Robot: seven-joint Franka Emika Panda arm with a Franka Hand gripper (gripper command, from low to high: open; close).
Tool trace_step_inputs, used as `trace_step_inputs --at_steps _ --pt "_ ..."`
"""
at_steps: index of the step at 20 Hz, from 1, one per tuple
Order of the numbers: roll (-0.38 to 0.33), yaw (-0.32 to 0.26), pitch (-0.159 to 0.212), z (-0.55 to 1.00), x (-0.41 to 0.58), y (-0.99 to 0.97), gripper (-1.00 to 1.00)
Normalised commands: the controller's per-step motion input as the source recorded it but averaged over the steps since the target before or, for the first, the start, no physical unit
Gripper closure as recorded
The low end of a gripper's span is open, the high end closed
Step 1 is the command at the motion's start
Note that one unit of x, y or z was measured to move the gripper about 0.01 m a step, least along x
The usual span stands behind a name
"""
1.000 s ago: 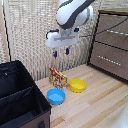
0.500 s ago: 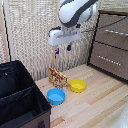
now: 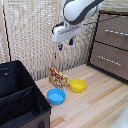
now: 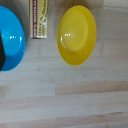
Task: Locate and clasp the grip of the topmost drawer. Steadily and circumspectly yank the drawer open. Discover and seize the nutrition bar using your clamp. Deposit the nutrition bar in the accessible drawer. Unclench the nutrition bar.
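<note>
A yellow bowl (image 3: 77,85) and a blue bowl (image 3: 56,96) sit side by side on the light wooden surface (image 3: 95,107), close but apart, the blue one nearer and toward the exterior view's left. Both look empty. A black open-topped bin (image 3: 19,97) stands at the near left, just beside the blue bowl. Pale slatted panelling (image 3: 30,35) runs behind.

Home-like room; wooden dresser (image 3: 111,42); plank table top (image 3: 95,107)
</note>
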Motion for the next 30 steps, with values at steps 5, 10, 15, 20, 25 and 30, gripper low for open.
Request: trace_step_inputs --at_steps 5,10,15,20,25,30 --pt "-0.280 0.153 -0.036 0.03 -0.005 -0.19 -1.00" --pt "-0.313 0.128 0.003 0.03 0.000 -0.16 -1.00" --pt "-0.348 0.030 0.051 0.12 0.091 -0.06 -1.00" --pt "-0.358 0.027 0.040 0.18 0.082 0.00 -1.00" --pt "-0.366 0.000 0.041 0.21 0.208 0.05 -1.00" --pt "-0.375 0.018 0.047 0.12 0.069 0.12 -1.00"
